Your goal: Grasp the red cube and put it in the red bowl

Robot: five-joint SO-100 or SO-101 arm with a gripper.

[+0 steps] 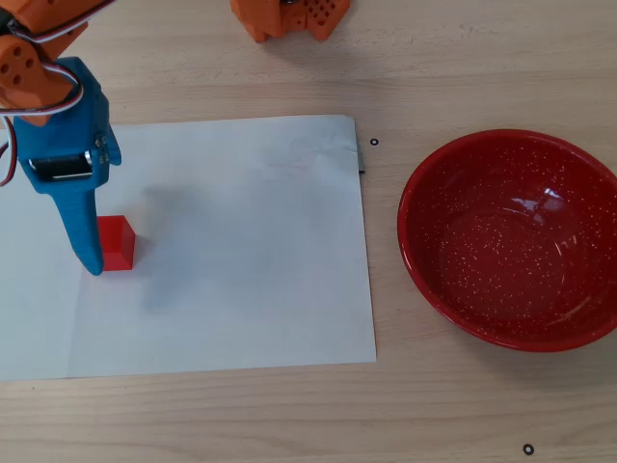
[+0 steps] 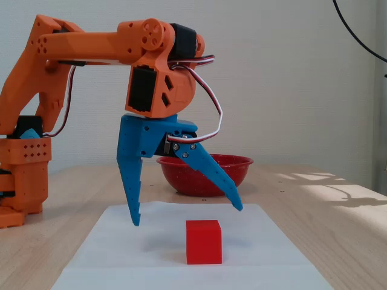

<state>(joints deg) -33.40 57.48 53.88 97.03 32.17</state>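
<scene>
Jaws spread wide above the red cube (image 2: 204, 241) on white paper (image 1: 241, 241)

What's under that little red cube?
The red cube sits on a white paper sheet lying on the wooden table. The paper directly beneath the cube is covered.

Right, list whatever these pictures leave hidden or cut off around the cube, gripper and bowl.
- Red cube: in the overhead view its left part is covered by a blue finger.
- Gripper: the overhead view shows only one finger; the other is not seen apart from the blue body.
- Red bowl: in the fixed view the gripper covers some of its middle and right; in the overhead view the right edge crops its rim.
- Arm base: cut off by the top edge overhead and the left edge in the fixed view.
</scene>
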